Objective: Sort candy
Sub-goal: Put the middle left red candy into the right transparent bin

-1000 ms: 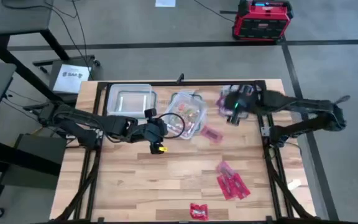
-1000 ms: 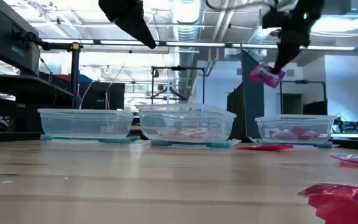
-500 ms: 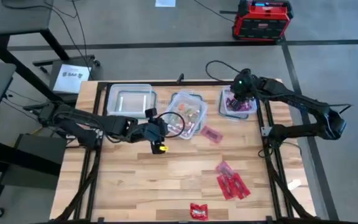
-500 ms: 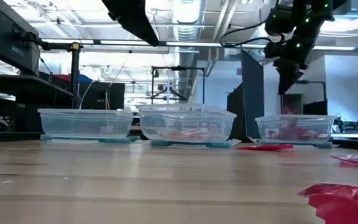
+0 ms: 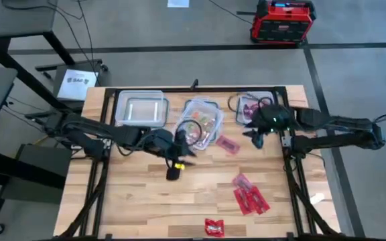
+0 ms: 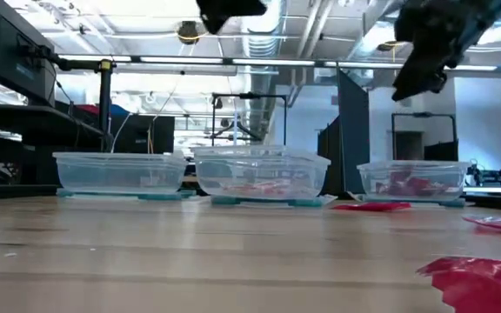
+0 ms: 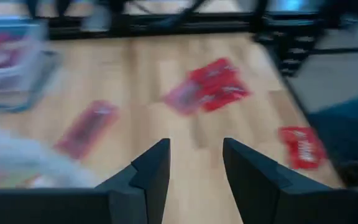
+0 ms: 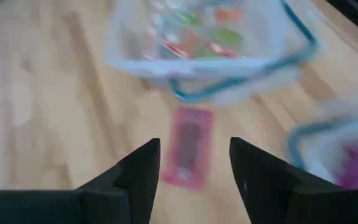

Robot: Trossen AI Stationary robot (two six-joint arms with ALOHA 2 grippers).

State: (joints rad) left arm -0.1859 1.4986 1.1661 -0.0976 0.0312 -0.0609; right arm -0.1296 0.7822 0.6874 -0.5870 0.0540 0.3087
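My right gripper (image 8: 191,180) has its jaws apart with nothing between them, and through the gap I see a pink packet (image 8: 189,152) lying flat on the wood just below the middle container (image 8: 204,43). In the high view that gripper (image 5: 255,138) sits right of centre, just below the right container (image 5: 250,107), with the same pink packet (image 5: 228,144) just to its left. My left gripper (image 7: 194,177) is open too, jaws moderately spread and empty, looking across the table (image 7: 142,81) at a cluster of red packets (image 7: 213,90) and one lone red packet (image 7: 300,146). From above, the left gripper (image 5: 174,167) hovers left of centre, under the middle container (image 5: 202,120), with the left container (image 5: 139,110) at upper left. The cluster (image 5: 250,195) lies at lower right and the lone packet (image 5: 214,227) at the bottom edge, so plenty of candy is unsorted. Here's what worries me: the pink packet is thin and flat, so if I come down short, the fingers could skid over the foil or shove it against the container wall. Both arms are close around that middle tub, and two descents at once could clash there. In the low view both grippers ride high above the tubs.
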